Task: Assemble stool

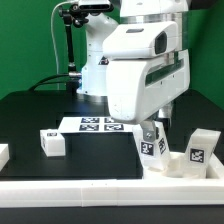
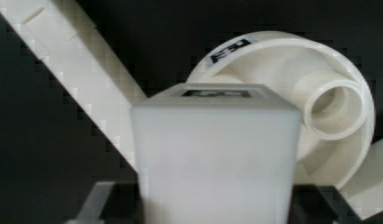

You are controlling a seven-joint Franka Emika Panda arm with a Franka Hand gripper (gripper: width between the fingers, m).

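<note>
My gripper point(image 1: 151, 128) is shut on a white blocky stool leg point(image 1: 152, 146) with a marker tag and holds it upright in a socket of the white seat. In the wrist view the leg point(image 2: 214, 140) fills the middle between my gripper's point(image 2: 214, 205) dark fingers point(image 2: 104, 203). The round white seat point(image 1: 178, 165) lies right under the held leg, on the exterior view's right, against the front rail. In the wrist view the seat point(image 2: 259, 75) shows a round socket point(image 2: 341, 108) on its side. A second leg point(image 1: 203, 147) stands in the seat. A third leg point(image 1: 52, 143) lies at the left.
The marker board point(image 1: 100, 124) lies flat behind the held leg. A long white border rail point(image 1: 90, 196) runs along the front edge and shows as a slanted bar in the wrist view point(image 2: 81, 60). Another white piece point(image 1: 3, 154) sits at the far left edge.
</note>
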